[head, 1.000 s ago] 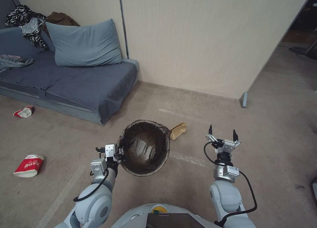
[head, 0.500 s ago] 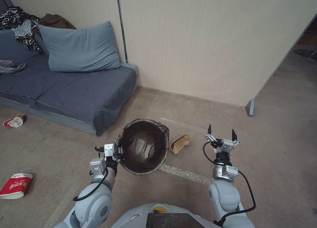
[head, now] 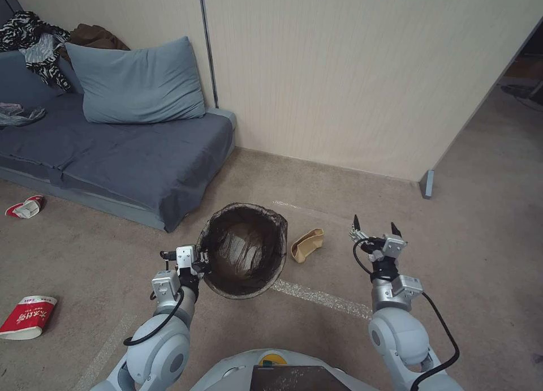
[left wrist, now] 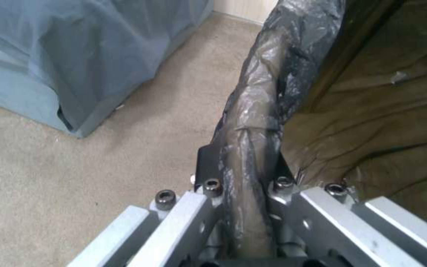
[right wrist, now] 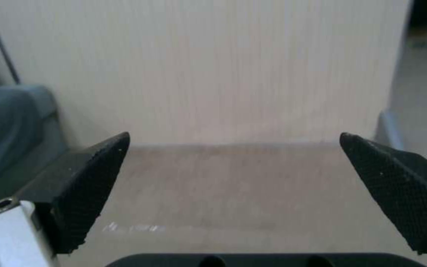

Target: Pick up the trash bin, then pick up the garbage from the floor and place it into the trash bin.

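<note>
The trash bin (head: 244, 207), round with a dark bag liner, hangs above the carpet in front of me. My left gripper (head: 199, 262) is shut on its near-left rim; in the left wrist view the liner-covered rim (left wrist: 253, 122) runs between the clamped fingers (left wrist: 208, 185). My right gripper (head: 373, 231) hovers open to the bin's right, holding nothing, its black fingertips (right wrist: 92, 181) spread wide over bare carpet. Garbage on the floor: a tan crumpled wrapper (head: 307, 245) just right of the bin, a red-and-white cup (head: 25, 317) at far left, and another cup (head: 24, 207) by the sofa.
A grey-blue sofa (head: 141, 153) with a pillow (head: 138, 82) and heaped clothes (head: 34, 46) fills the left. A beige wall panel (head: 350, 85) stands ahead, ending at a corner post (head: 427, 183). Open carpet stretches to the right.
The camera moved a little forward, then settled. The right arm has shifted slightly right and turned its wrist, still open. The bin stays held in the left gripper.
</note>
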`<state>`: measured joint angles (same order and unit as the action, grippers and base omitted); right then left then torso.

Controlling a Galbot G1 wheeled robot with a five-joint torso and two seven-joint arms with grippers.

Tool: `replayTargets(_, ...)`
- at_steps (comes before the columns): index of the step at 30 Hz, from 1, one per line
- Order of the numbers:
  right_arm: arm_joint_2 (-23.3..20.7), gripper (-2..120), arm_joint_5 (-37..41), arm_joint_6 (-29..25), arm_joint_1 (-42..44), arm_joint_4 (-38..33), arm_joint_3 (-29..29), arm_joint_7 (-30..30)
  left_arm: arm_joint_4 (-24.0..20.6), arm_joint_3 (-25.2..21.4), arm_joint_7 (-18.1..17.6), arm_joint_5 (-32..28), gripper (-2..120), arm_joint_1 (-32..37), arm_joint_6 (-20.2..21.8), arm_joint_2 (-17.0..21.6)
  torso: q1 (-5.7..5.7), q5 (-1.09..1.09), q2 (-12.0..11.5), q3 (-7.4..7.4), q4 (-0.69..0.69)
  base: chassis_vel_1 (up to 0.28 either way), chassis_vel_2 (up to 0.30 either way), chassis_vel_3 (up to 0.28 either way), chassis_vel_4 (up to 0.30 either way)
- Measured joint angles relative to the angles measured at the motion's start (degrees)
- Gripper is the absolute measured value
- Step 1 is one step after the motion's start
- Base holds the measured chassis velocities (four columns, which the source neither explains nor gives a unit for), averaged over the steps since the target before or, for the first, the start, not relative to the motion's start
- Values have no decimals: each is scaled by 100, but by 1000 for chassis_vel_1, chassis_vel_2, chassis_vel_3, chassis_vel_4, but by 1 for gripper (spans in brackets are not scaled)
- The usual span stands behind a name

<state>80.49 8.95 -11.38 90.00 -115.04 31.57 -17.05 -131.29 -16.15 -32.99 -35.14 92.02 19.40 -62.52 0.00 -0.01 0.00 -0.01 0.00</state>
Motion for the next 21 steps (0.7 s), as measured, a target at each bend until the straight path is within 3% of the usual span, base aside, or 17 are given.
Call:
replayTargets(6, -221, 100, 284, 198, 34, -110, -60, -68, 0, 0, 1, 1, 0, 4, -9, 7, 0, 2, 0, 0, 0, 0, 0, 0, 0)
replayTargets(13, -1336, 100, 2226, 1508, -285, -555, -686, -800, -5, 30, -6, 78, 0, 51, -33, 26, 0, 2, 0, 0, 1, 0, 0, 0, 0)
replayTargets(17, -1593, 100, 2642, 1762, -469, -561, -848, -963, -21, 27, -13, 87, 0, 66, -33, 26, 0, 2, 0, 0, -1, 0, 0, 0, 0)
replayTargets(18, -1874, 100, 3195, 2014, -697, -558, -1017, -1110, -39, 5, -15, 92, 0, 86, -34, 27, 0, 2, 0, 0, 0, 0, 0, 0, 0)
replayTargets(19, -1874, 100, 3195, 2014, -697, -558, -1017, -1110, -39, 5, -15, 92, 0, 86, -34, 27, 0, 2, 0, 0, 0, 0, 0, 0, 0)
replayTargets(21, -2172, 100, 4216, 2372, -1129, -503, -1293, -1439, -52, -51, -17, 98, 0, 116, -48, 41, 0, 2, 0, 1, 2, 0, 0, 0, 0)
